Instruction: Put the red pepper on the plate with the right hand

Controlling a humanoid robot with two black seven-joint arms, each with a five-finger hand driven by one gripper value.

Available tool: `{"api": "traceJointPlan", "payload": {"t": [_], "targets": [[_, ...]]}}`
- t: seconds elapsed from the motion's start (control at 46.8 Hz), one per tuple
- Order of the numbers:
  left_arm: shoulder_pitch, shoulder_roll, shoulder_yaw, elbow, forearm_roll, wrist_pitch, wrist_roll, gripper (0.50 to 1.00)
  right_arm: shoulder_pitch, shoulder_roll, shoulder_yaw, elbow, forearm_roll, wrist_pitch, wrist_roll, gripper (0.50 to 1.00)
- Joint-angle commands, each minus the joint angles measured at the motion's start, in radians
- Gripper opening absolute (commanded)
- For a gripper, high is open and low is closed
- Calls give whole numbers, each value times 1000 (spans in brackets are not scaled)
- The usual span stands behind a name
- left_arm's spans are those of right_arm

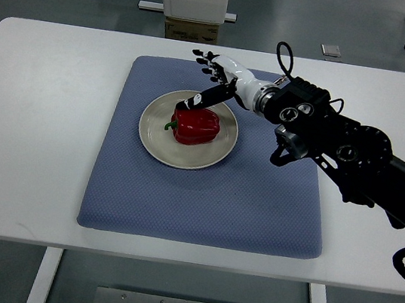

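Observation:
A red pepper [196, 126] with a green stem lies on its side on a cream plate [155, 138] on the blue mat. My right hand [207, 80] reaches in from the right and hovers over the plate's far edge. Its fingers are spread and hold nothing. The thumb [195, 101] points down and touches or nearly touches the pepper's top. The left arm does not show.
The blue mat [203, 197] lies on a white table [30, 133]. A cardboard box [192, 29] and a white stand are on the floor beyond the table's far edge. My dark right arm [354, 155] crosses the mat's right side.

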Motion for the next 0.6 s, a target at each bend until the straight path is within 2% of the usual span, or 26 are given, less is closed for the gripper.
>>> {"api": "traceJointPlan", "payload": {"t": [0.0, 0.385, 0.577], "targets": [[0, 0, 0, 0, 0, 0, 0, 1000, -11, -33, 34, 0, 17, 0, 0, 995], [0, 0, 0, 0, 0, 0, 0, 1000, -169, -136, 229, -1, 21, -2, 13, 995], [0, 0, 0, 0, 0, 0, 0, 1000, -243, -158, 298, -1, 21, -3, 46, 995]]}}
